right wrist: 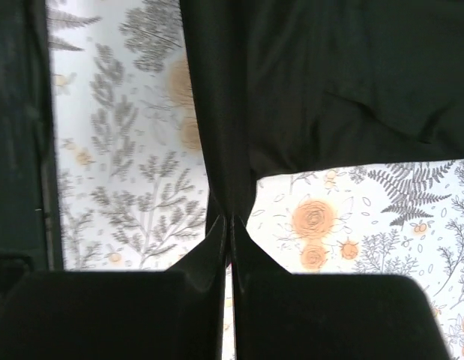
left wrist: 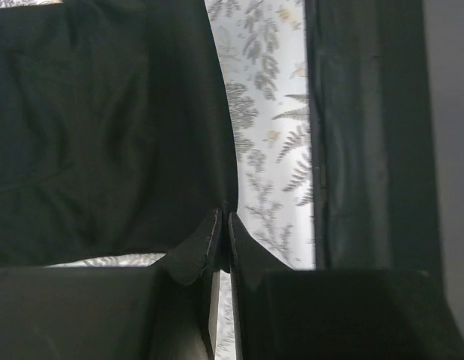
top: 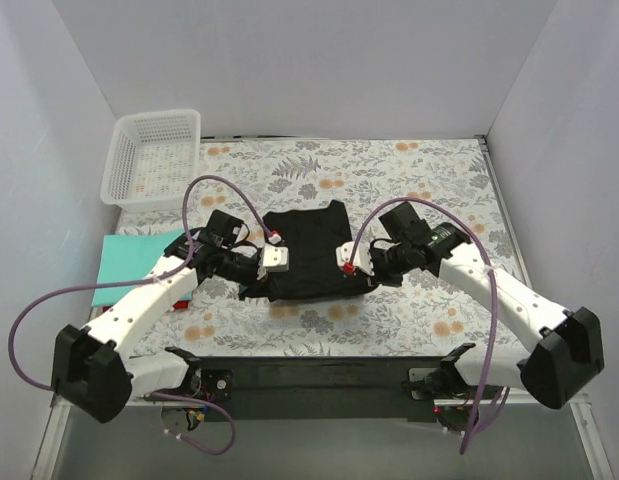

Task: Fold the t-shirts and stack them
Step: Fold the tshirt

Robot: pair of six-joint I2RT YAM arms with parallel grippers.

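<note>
In the left wrist view the black t-shirt point(left wrist: 104, 127) runs off the top and left edges, and the left gripper point(left wrist: 224, 219) is cut off by the bottom edge. A dark band point(left wrist: 366, 135) on the right is too blurred to identify. In the right wrist view the shirt leaves the top edge, and the right gripper point(right wrist: 230, 222) leaves the bottom edge. Overhead, the left arm point(top: 149, 295) covers part of the teal t-shirt point(top: 124, 255). Both gripped shirt corners are hidden, and the fingertips are too small to resolve.

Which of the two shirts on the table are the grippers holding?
The black t-shirt in the middle: the left gripper and right gripper are shut on its edges. The teal shirt lies flat at the left, ungripped.
</note>
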